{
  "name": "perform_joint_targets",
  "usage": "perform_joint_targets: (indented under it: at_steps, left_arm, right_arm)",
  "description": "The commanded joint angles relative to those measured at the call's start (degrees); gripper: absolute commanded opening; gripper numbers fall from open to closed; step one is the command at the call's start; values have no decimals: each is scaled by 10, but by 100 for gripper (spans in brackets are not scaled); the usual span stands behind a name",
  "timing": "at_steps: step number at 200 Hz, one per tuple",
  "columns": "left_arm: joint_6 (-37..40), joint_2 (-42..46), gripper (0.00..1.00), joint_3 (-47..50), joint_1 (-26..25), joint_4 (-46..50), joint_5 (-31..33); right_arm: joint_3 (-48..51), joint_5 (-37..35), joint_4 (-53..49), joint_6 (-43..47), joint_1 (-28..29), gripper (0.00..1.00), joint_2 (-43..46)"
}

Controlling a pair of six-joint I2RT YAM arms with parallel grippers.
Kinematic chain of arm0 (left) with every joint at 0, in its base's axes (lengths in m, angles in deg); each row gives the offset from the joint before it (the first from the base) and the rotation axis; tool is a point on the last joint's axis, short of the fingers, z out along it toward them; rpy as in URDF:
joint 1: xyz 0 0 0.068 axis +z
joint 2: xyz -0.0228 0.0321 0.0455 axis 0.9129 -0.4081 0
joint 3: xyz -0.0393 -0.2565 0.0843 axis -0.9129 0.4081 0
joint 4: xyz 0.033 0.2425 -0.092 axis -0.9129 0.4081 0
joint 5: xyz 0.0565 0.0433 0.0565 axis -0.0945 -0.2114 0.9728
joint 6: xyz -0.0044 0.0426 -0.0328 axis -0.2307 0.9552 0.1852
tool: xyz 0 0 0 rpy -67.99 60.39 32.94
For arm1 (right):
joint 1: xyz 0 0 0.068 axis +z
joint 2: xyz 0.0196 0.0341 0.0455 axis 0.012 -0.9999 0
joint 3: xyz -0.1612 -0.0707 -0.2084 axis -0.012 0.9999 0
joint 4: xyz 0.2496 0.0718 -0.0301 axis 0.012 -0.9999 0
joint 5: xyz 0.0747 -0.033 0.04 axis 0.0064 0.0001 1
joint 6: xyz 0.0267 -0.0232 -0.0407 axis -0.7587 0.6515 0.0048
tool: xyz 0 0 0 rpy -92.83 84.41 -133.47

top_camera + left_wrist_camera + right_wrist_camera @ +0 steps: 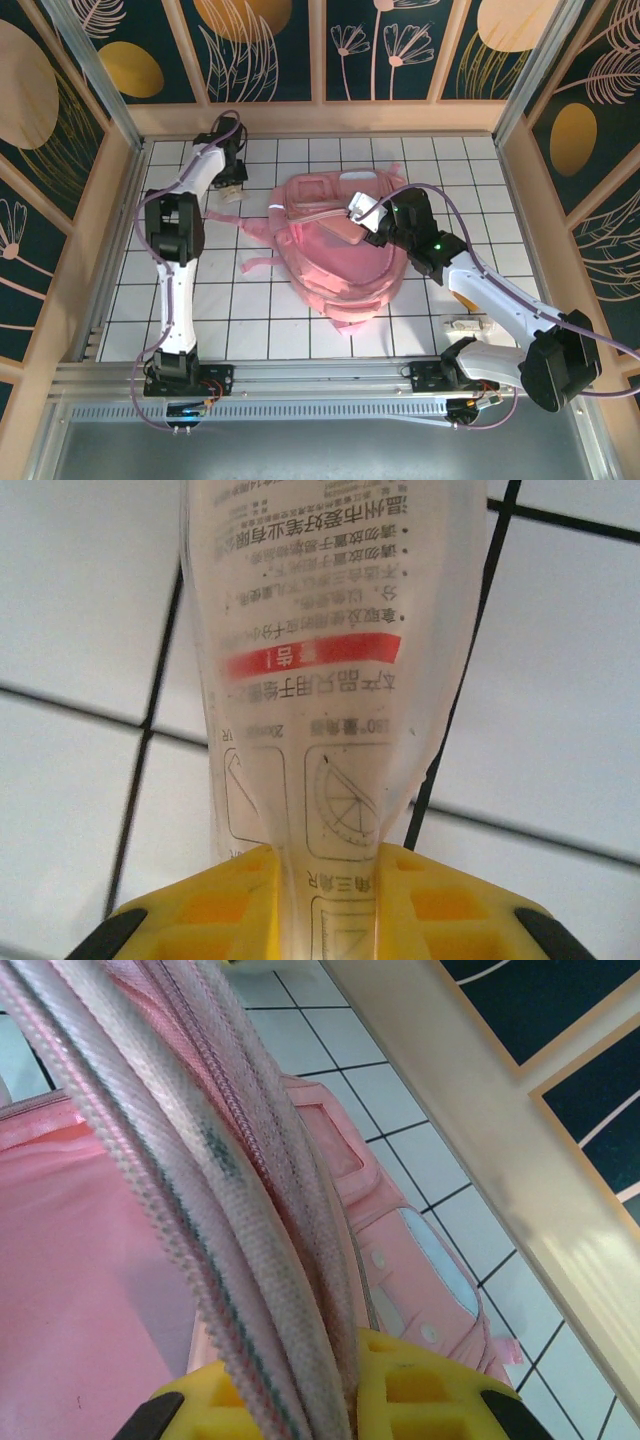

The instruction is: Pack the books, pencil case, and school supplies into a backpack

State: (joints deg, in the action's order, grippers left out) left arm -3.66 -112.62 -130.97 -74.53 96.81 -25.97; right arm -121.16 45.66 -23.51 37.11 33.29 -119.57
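1. Backpack (345, 265): it lies flat in the middle of the tiled table (270, 330), its straps trailing to the left and its mouth facing up.
2. The right gripper (345, 1380) has its jaws closed hard on the bag's zippered rim (250, 1210). The rim is lifted off the body, and pink lining shows beneath it.
3. The clear packet (310, 670), with a white insert and a red band of print, hangs from the left gripper (325, 880). The jaws are nearly shut and pinch its narrow end, so the film creases. In the top view this gripper is over the far-left tiles, near the bag but apart from it.
4. The step in hand looks like carrying the packet to the opening.
   - The right arm should hold the rim high and steady.
   - The left should pass above the straps and lead with the packet's free end.
   - It should let go only once most of the packet is under the rim, because the floppy film may snag on the zipper.
5. A small whitish item (465, 325) lies on the table beside the right arm, well apart from the bag and not yet packed.
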Motion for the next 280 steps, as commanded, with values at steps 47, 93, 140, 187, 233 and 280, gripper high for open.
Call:
perform_joint_targets:
  at_steps: [47, 93, 140, 187, 233, 280]
  left_arm:
    - [89, 429, 4, 426, -43, -117, -252]
    - [38, 659, 6, 680, -159, -288, -360]
    - [-24, 724, 4, 769, -262, -314, -359]
    - [2, 730, 3, 742, -324, -300, -312]
    - [228, 561, 1, 591, -325, -269, -223]
    - [441, 437, 0, 485, -326, -246, -132]
  right_arm:
    - [-76, 12, 54, -111, -44, 0, -48]
    - [-116, 27, 68, -164, -96, 0, -94]
    - [-177, 36, 33, -209, -139, 0, -156]
    - [-181, 82, 36, -185, -119, 0, -164]
    - [-162, 86, 33, -89, -76, 0, -120]
    - [-175, 94, -5, -89, -76, 0, -106]
